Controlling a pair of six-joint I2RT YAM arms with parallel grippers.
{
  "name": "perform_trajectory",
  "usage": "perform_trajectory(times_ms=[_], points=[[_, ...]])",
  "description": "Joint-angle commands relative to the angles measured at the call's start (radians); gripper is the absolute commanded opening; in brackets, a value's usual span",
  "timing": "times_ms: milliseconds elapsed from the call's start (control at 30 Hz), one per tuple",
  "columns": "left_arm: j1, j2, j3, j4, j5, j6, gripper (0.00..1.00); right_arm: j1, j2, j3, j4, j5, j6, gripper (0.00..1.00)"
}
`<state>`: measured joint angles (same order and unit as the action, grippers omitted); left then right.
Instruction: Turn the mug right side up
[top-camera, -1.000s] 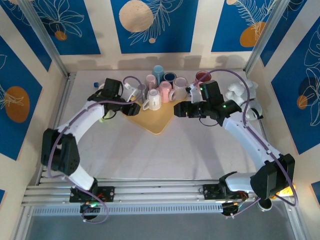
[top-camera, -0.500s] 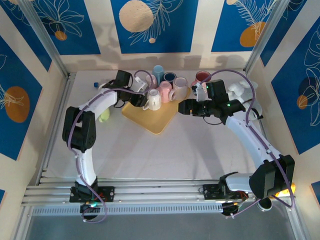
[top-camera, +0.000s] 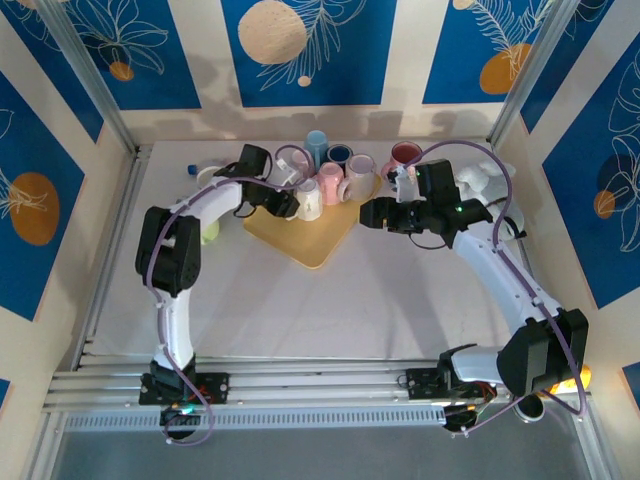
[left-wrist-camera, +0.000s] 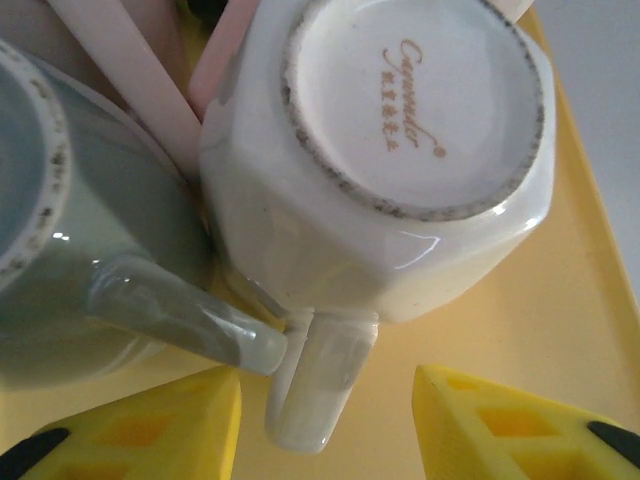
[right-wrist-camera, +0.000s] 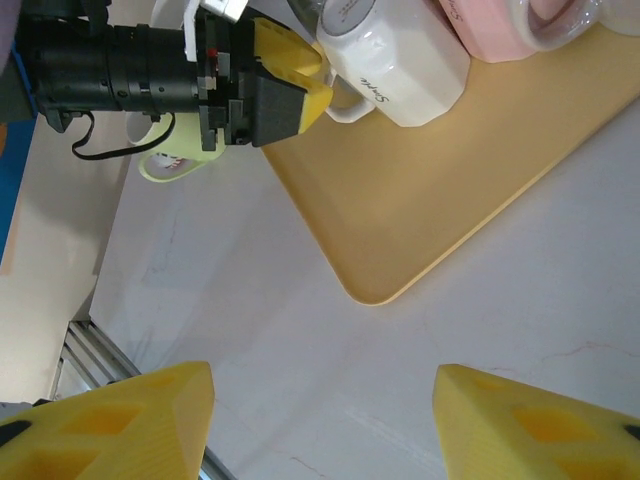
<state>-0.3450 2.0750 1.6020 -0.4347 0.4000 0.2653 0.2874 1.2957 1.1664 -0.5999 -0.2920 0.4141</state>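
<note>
A white mug (left-wrist-camera: 400, 150) stands bottom up on the yellow tray (left-wrist-camera: 590, 300), its base with gold lettering facing the left wrist camera. Its handle (left-wrist-camera: 315, 385) lies between the yellow fingers of my left gripper (left-wrist-camera: 325, 430), with a gap on each side, so that gripper is open. From above, the left gripper (top-camera: 285, 203) is at the left side of the white mug (top-camera: 308, 200). My right gripper (top-camera: 368, 212) hovers at the tray's right edge. Its jaws (right-wrist-camera: 325, 420) are open over bare table.
A grey-green mug (left-wrist-camera: 90, 260) touches the white mug's left side. Pink mugs and blue mugs crowd the tray's far end, and a red mug stands on the table to the right of the tray. A pale green mug (top-camera: 208, 232) lies on the table to the left of the tray (top-camera: 305, 245).
My left gripper has moved right from the tray's left edge to the white mug's handle, and its jaws have narrowed a little. The right gripper has shifted slightly to the right.
</note>
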Motion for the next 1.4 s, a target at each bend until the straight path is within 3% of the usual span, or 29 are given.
perform_trajectory(times_ms=[0, 367, 867, 1367], points=[[-0.019, 0.019, 0.032, -0.016, 0.039, 0.029, 0.48, -0.004, 0.009, -0.006, -0.019, -0.012, 0.022, 0.59], [-0.034, 0.05, 0.047, -0.03, 0.036, 0.036, 0.35, -0.01, 0.021, 0.022, -0.031, -0.014, 0.025, 0.59], [-0.051, 0.069, 0.048, -0.011, -0.022, 0.035, 0.26, -0.015, 0.02, 0.022, -0.026, -0.023, 0.039, 0.59], [-0.071, -0.036, -0.029, 0.008, 0.003, 0.048, 0.0, -0.025, -0.017, -0.003, -0.029, -0.024, 0.037, 0.59]])
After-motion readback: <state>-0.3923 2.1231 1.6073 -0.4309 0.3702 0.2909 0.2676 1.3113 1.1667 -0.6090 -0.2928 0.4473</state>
